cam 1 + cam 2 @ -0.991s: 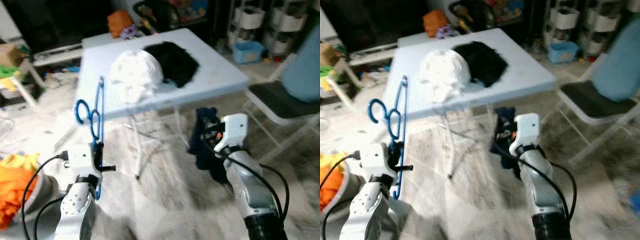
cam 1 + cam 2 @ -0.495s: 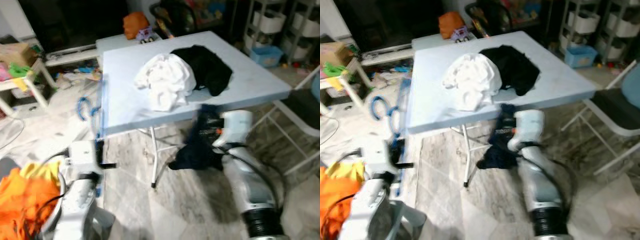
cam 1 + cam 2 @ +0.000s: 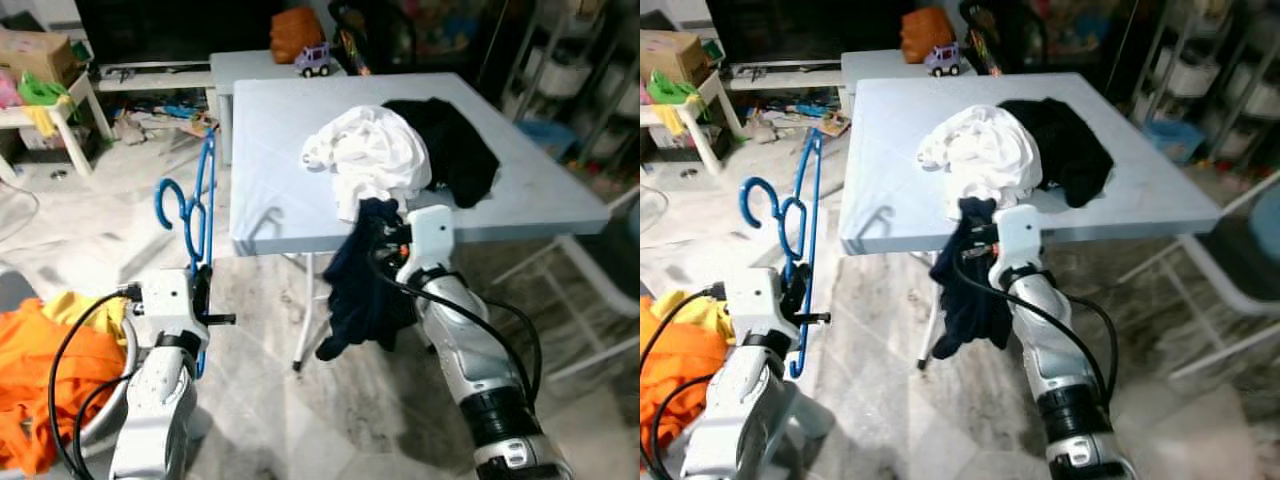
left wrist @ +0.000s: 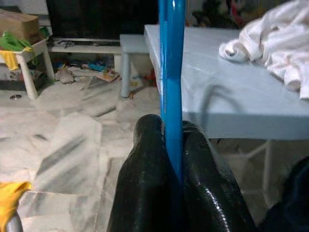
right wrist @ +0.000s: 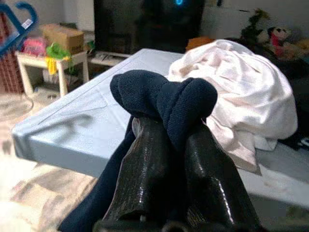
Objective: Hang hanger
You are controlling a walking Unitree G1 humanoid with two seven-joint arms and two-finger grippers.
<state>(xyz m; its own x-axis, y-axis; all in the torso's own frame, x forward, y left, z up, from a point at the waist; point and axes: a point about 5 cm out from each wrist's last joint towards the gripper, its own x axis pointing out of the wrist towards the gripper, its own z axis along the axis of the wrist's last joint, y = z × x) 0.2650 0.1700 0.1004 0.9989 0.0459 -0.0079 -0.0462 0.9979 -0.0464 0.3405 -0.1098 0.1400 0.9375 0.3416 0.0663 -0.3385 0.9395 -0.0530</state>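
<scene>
A blue plastic hanger [image 3: 196, 205] stands upright in my left gripper [image 3: 201, 290], hook to the left; the black fingers [image 4: 145, 193] are shut on its bar [image 4: 172, 87], left of the table. My right gripper [image 3: 378, 232] is shut on a dark navy garment [image 3: 360, 290] that droops from it just below the front edge of the light blue folding table [image 3: 290, 150]. In the right wrist view the navy cloth [image 5: 164, 96] bunches over the fingertips. A white garment [image 3: 368, 155] and a black garment [image 3: 455, 150] lie heaped on the table.
An orange and yellow pile of clothes [image 3: 45, 360] sits in a basket at my lower left. A toy car [image 3: 312, 60] and an orange item [image 3: 298, 30] are on a farther table. Clutter and a small white table [image 3: 40, 110] stand at the left. Shelving is at the back right.
The camera has swung, so the table sits further to the right. My right gripper has moved with the navy garment to the table's front edge. The hanger stays upright in my left gripper.
</scene>
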